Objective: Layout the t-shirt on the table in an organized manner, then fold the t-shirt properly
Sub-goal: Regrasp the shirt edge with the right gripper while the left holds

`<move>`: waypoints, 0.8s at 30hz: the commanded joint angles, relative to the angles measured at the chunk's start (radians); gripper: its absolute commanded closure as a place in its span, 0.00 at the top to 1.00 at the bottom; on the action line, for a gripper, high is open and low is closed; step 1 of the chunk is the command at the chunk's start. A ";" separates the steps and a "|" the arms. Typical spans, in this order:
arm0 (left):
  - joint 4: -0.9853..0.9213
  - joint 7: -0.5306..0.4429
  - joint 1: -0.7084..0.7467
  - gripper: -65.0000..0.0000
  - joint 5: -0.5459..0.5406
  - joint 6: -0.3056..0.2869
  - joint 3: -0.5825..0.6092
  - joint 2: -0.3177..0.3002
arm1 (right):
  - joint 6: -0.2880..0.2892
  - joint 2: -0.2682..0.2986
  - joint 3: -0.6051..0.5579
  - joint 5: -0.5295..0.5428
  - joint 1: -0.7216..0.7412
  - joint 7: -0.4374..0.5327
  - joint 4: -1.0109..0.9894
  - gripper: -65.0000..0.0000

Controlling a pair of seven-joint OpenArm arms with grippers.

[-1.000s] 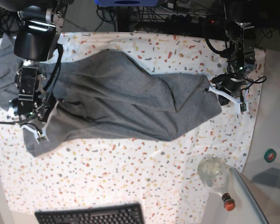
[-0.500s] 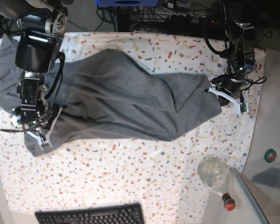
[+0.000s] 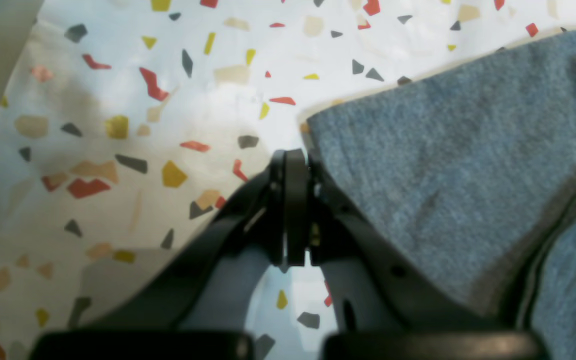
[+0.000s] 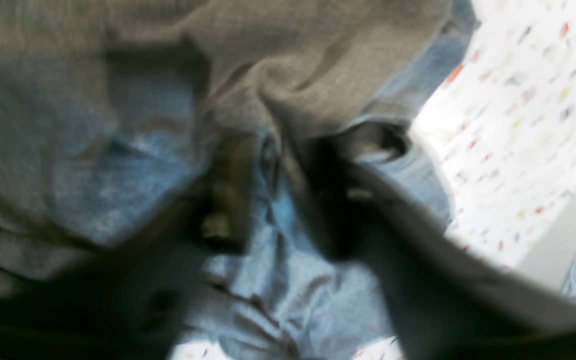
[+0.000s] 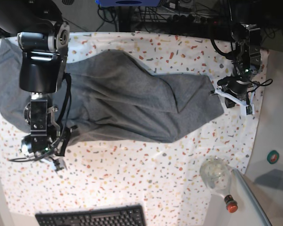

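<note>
The grey t-shirt (image 5: pixel 132 99) lies rumpled across the speckled table (image 5: pixel 132 179), wide at the left and narrowing to the right. My left gripper (image 5: pixel 217 92) is at its right end. In the left wrist view this gripper (image 3: pixel 293 160) is shut, and the shirt's corner (image 3: pixel 443 150) lies against its right finger with no cloth visible between the jaws. My right gripper (image 5: pixel 59 153) is at the shirt's lower left edge. The blurred right wrist view shows its fingers (image 4: pixel 218 200) apart, with folds of the t-shirt (image 4: pixel 93 100) over and between them.
A clear bottle (image 5: pixel 216 176) with a red cap lies at the front right, by the plain grey side surface (image 5: pixel 273 136). A black keyboard (image 5: pixel 92 216) sits at the front edge. Cables and a dark rail (image 5: pixel 179 21) run along the back.
My right gripper has moved toward the front edge of the table along the shirt's left side, and the cloth there has shifted with it. The left gripper has barely moved.
</note>
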 commanded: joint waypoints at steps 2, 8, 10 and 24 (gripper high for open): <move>0.018 -0.019 -0.006 0.00 -0.002 -0.002 -0.007 -0.011 | -0.004 0.007 0.003 -0.006 0.008 0.026 0.037 0.67; 0.018 -0.019 -0.006 0.00 -0.004 -0.002 -0.007 -0.011 | -0.004 -0.024 0.112 -0.003 -0.072 0.029 0.305 0.67; 0.018 -0.019 -0.007 0.00 -0.004 -0.002 -0.007 -0.011 | -0.004 -0.038 0.184 -0.003 -0.073 0.029 0.339 0.67; 0.016 -0.019 -0.013 0.54 -0.004 -0.002 -0.007 -0.009 | 0.003 -0.061 0.239 -0.001 -0.078 0.018 0.275 0.67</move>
